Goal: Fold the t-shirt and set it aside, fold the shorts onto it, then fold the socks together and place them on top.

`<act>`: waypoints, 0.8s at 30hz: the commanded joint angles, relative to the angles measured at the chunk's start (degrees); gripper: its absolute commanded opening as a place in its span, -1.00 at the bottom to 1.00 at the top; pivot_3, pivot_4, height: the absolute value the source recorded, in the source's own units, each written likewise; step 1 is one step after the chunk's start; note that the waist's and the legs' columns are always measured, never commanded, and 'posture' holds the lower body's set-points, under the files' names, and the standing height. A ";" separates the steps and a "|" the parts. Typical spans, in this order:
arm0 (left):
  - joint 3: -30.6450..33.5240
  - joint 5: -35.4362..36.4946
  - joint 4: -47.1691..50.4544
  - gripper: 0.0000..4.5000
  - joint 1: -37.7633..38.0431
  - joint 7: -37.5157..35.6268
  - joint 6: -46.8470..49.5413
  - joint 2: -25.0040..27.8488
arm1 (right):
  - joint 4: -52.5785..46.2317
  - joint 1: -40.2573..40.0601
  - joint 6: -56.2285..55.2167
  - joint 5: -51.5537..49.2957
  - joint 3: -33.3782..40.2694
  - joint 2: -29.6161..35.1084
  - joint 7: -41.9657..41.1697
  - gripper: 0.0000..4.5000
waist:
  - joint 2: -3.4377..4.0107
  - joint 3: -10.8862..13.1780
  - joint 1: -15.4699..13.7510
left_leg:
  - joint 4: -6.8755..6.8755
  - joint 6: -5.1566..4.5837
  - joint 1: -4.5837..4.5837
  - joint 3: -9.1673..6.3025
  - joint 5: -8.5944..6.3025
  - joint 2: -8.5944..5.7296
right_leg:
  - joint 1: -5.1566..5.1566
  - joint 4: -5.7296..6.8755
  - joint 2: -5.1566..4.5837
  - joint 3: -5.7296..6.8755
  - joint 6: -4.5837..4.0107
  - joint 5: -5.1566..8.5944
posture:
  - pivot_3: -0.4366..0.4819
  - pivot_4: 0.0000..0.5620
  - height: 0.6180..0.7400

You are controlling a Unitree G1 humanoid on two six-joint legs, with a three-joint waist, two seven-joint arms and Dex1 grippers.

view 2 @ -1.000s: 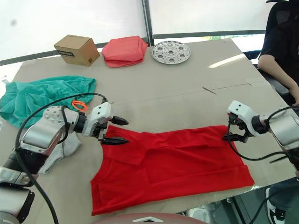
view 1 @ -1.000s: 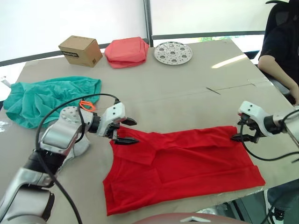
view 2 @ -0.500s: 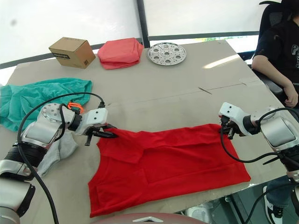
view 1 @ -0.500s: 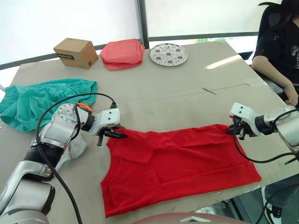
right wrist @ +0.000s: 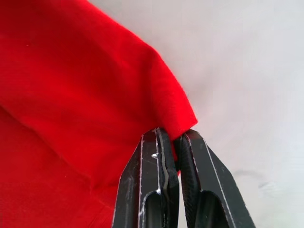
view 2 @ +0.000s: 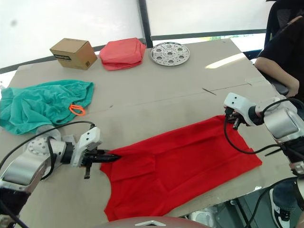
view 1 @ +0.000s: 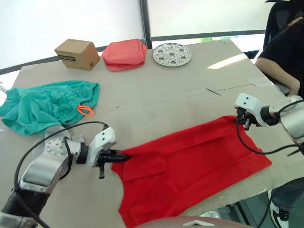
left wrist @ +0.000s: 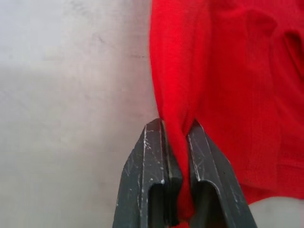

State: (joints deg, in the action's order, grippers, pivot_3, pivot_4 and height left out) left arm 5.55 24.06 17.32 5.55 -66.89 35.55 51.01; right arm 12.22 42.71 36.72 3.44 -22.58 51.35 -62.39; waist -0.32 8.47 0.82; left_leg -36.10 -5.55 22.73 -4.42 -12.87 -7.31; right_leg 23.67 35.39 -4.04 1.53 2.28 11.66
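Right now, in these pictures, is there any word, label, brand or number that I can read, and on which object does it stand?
Brown cardboard box at the far side of the table: a dark printed label on its front face, too small and blurred to read.
Bright red cotton t-shirt: no print visible.
Teal-green fabric shorts, folded salmon-pink cloth bundle, round perforated metal plate: no text visible.
So nothing can be quoted.

Tan table (view 1: pixel 161 102); bright white blinds (view 1: pixel 71 19) behind, dark post (view 1: pixel 143 21) between; sunlight streak (view 1: pixel 230 61) on tabletop.

Left claw (view 1: pixel 124 157) and right claw (view 1: pixel 241 122) both clamped tight, arms spread wide.
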 commanded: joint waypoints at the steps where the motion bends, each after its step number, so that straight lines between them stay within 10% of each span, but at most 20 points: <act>1: 6.35 4.54 9.25 -0.96 7.37 7.94 6.71 -3.53 | 10.15 7.87 -7.18 5.55 -3.12 -4.17 0.72 -1.00 | -0.05 0.02 -0.12 | -0.02 0.00 0.00 0.00 0.00 0.00 | 0.00 0.00 0.01 0.00 0.00 0.00 | -0.05 -0.47 1.00; 12: 8.52 9.33 27.18 -0.96 26.18 30.50 10.59 -23.66 | 53.51 32.92 -32.35 17.06 -8.63 -29.90 15.08 -1.00 | -0.04 0.01 -0.18 | -0.02 0.38 -0.05 0.03 0.22 -0.04 | -0.02 0.04 0.06 -0.07 -0.07 -0.04 | -0.05 -0.47 1.00; 24: 10.45 8.54 34.26 -0.96 48.10 37.60 0.72 -33.63 | 64.07 38.45 -41.58 21.48 -6.52 -46.63 28.40 -1.00 | -0.03 0.03 0.07 | 0.55 0.32 -0.36 0.05 0.19 -0.07 | 0.03 0.22 0.14 -0.32 -0.38 0.17 | -0.05 -0.47 1.00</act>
State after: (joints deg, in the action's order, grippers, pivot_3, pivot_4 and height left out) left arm 14.35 32.15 50.82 52.61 -29.56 37.72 17.51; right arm 77.00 78.79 -3.57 24.79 -30.42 5.51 -35.46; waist -0.35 8.50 0.89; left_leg -35.51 -5.21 22.33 -4.37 -12.68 -7.39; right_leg 23.71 35.61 -3.87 1.18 1.88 11.83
